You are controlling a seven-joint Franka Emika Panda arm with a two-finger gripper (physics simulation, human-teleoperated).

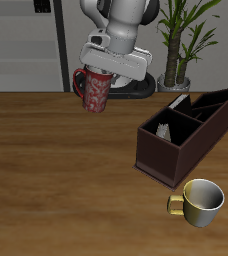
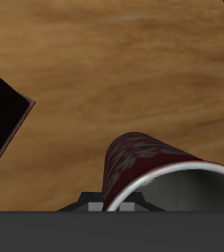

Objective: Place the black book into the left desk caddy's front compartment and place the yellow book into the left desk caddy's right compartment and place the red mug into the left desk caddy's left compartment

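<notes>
My gripper (image 1: 98, 70) is shut on the rim of the red mug (image 1: 93, 90) and holds it in the air above the back of the table. In the wrist view the red mug (image 2: 158, 172) hangs tilted right below the gripper (image 2: 112, 205), its grey inside showing. The left desk caddy (image 1: 156, 158), a dark maroon box, lies well apart from the mug. A greyish speckled shape, the yellow book (image 1: 166, 130), sits in its squarish section. The black book (image 1: 198, 104), dark with a pale edge, shows in a narrower section behind that.
A yellow and greyish-white mug (image 1: 201, 201) stands near the table's front edge, just before the caddy. A potted plant (image 1: 176, 60) and the robot's round base (image 1: 136, 88) are at the back. A dark corner of the caddy (image 2: 1, 118) shows in the wrist view.
</notes>
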